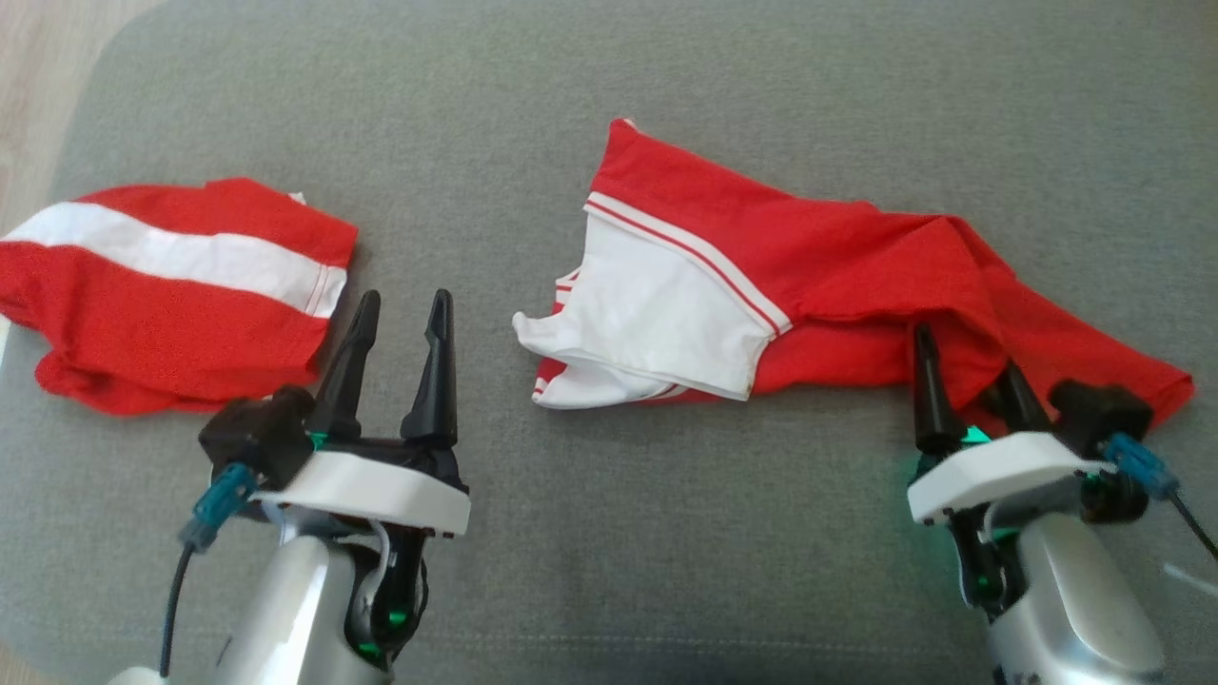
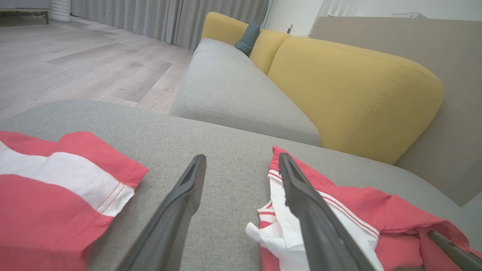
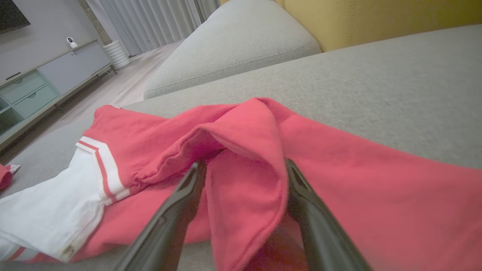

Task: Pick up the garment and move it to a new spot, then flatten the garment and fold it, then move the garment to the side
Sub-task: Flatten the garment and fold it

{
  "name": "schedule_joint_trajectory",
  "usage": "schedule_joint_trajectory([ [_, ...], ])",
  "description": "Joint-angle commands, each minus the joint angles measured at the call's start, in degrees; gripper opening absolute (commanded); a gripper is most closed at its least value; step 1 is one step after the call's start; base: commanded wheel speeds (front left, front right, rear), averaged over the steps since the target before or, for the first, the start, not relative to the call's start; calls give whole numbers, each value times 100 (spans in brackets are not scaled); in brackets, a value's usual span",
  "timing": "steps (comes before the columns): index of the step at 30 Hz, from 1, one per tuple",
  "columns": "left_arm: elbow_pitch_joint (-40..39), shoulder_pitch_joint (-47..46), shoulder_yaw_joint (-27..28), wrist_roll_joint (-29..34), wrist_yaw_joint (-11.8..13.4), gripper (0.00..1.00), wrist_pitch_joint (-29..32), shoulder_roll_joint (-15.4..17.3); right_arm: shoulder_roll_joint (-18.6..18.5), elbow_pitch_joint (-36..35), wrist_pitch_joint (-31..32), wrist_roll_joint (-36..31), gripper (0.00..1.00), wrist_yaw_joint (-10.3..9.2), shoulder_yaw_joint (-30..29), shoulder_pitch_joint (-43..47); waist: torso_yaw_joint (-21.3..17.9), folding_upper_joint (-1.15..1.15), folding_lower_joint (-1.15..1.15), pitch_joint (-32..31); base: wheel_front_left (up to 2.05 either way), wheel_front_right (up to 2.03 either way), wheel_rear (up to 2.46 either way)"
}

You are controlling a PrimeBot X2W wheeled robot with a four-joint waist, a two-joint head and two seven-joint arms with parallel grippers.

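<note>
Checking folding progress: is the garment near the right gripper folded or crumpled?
Crumpled, not folded: the red garment lies bunched, a raised ridge of cloth between the right gripper's open fingers.

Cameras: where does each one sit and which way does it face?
Head view: on the head, looking down at cushion, folded garment, loose garment, left gripper, right gripper.
Left wrist view: on that wrist, looking along its fingers across the cushion to the sofa back.
Right wrist view: on that wrist, its fingers straddling a fold of the loose garment, facing curtains.
All share the loose garment.
</note>
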Motion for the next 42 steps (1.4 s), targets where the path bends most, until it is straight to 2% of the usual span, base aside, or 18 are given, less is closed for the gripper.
schedule_joint_trajectory([
  [1, -176, -229, 160, 23, -36, 100, -70, 49, -9, -94, -118, -114, 100, -4, 167, -292, 58, 0, 0, 44, 0, 0, 0],
  [2, -172, -232, 152, 20, -36, 100, -70, 49, -9, -72, -149, -165, 41, -4, 190, -340, 68, 0, 0, 46, 0, 0, 0],
  [3, -166, -234, 146, 18, -34, 100, -70, 49, -9, -80, -189, -237, 0, -4, 207, -389, 75, 0, 0, 46, 0, 0, 0],
  [10, -157, -195, 118, -111, -9, 100, -70, 49, -28, -364, -269, -671, 0, -4, -87, -653, 103, 0, 0, -53, 0, 0, 0],
  [14, -220, -189, 65, -288, 26, 100, -70, 49, -388, -736, 132, -888, 0, -4, 20, -937, 145, 0, 0, -65, 0, 0, 0],
  [18, -223, -237, -66, -325, 9, 100, -70, 49, -1109, -1006, 857, -761, 0, -4, 593, -1502, 239, 0, 0, 22, 0, 0, 0],
  [22, -235, -315, -249, -413, -9, 100, -70, 49, -2099, -1045, 1458, -478, 0, -4, 1233, -2232, 449, 0, 0, 221, 0, 0, 0],
  [28, -233, -435, -468, -579, 21, 100, -70, 49, -3331, -645, 1952, 50, 0, -4, 2073, -3291, 862, 0, 0, 574, 0, 0, 0],
  [32, -201, -516, -553, -598, 25, 100, -70, 49, -3847, -181, 2116, 351, 0, -4, 2804, -3851, 1106, 0, 0, 749, 0, 0, 0],
  [33, -202, -539, -564, -608, 24, 100, -70, 49, -3944, -83, 2129, 468, 22, -4, 2974, -3994, 1153, 0, 0, 792, 0, 0, 0],
  [34, -209, -561, -573, -619, 27, 100, -70, 49, -4063, 40, 2116, 506, 95, -4, 3128, -4158, 1193, 0, 0, 834, 0, 0, 0],
  [35, -218, -581, -583, -633, 28, 100, -70, 49, -4162, 186, 2109, 512, 100, -4, 3282, -4313, 1228, 0, 0, 869, 0, 0, 0],
  [38, -215, -623, -622, -656, 46, 100, -70, 49, -4251, 683, 2121, 603, 100, -4, 3604, -4676, 1289, 0, 0, 903, 0, 0, 0],
  [42, -220, -612, -581, -725, 127, 100, -70, 49, -4056, 1305, 1870, 702, 100, -4, 3604, -4980, 1226, 0, 0, 820, 0, 0, 0],
])
